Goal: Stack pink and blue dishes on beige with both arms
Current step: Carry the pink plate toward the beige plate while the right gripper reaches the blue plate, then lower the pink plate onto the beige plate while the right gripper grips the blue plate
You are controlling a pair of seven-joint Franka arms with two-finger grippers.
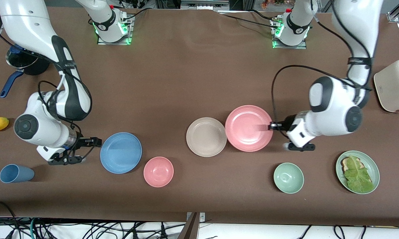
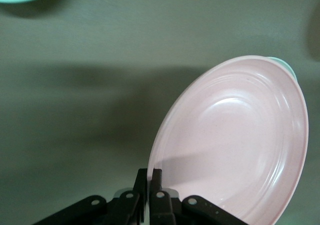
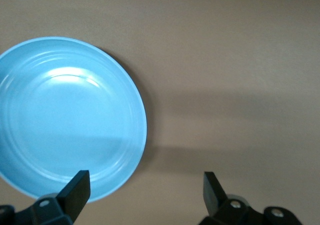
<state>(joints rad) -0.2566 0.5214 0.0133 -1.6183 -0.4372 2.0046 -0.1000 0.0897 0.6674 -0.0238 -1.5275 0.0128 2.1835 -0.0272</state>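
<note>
**Pink plate pinched and raised, blue plate flat on the worktop**

Front view: pink plate (image 1: pixel 248 128) gripped at its rim by the left gripper (image 1: pixel 271 126), jaws pinched tight on the edge, plate overlapping the rim of the beige plate (image 1: pixel 206 136) resting mid-worktop. Blue plate (image 1: pixel 121 152) lying flat toward the right arm's end, with the right gripper (image 1: pixel 92 142) just beside its rim, jaws spread wide, holding nothing. Nearer the camera: empty pink bowl (image 1: pixel 158 171), empty green bowl (image 1: pixel 288 177), green plate (image 1: pixel 373 167) carrying toast under a lettuce leaf (image 1: pixel 357 172). Blue cup (image 1: pixel 16 173) on its side, nothing visible inside.

Left wrist view: fingers (image 2: pixel 156 182) clamped on the tilted pink plate's rim.

Right wrist view: fingers (image 3: pixel 76 189) wide apart, one over the blue plate's edge.
</note>
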